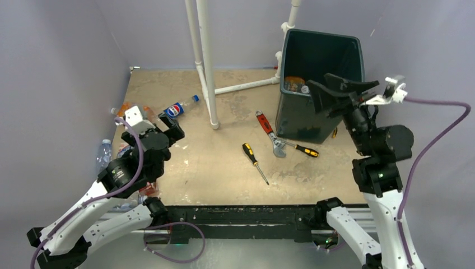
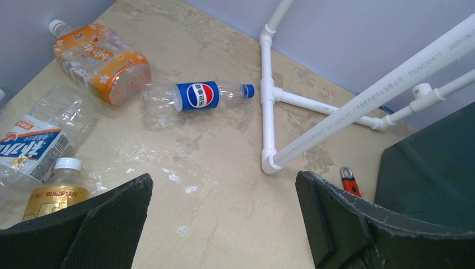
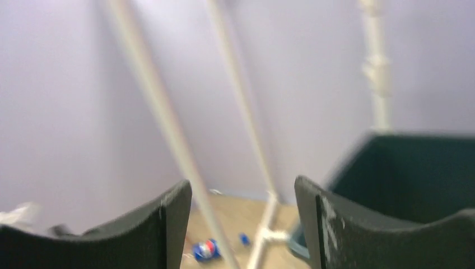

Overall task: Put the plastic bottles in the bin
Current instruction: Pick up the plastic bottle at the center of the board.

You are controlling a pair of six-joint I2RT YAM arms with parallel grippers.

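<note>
Right gripper (image 3: pixel 242 188) hangs at the rim of the large dark green rectangular plastic bin (image 1: pixel 347 50), at two o'clock on the desk (image 1: pixel 213 168). Its jaws are apart with nothing between them, and a dropped bottle lies inside the bin. Left gripper (image 2: pixel 224 185), spread wide and empty, hovers at nine o'clock. Ahead of it on the desk lie four bottles — a clear Pepsi-labelled plastic bottle (image 2: pixel 196 96), an orange-tinted bottle (image 2: pixel 101 61), a crushed clear bottle with a blue-and-white label (image 2: pixel 33 143) and a gold-labelled, white-capped bottle (image 2: pixel 56 193).
</note>
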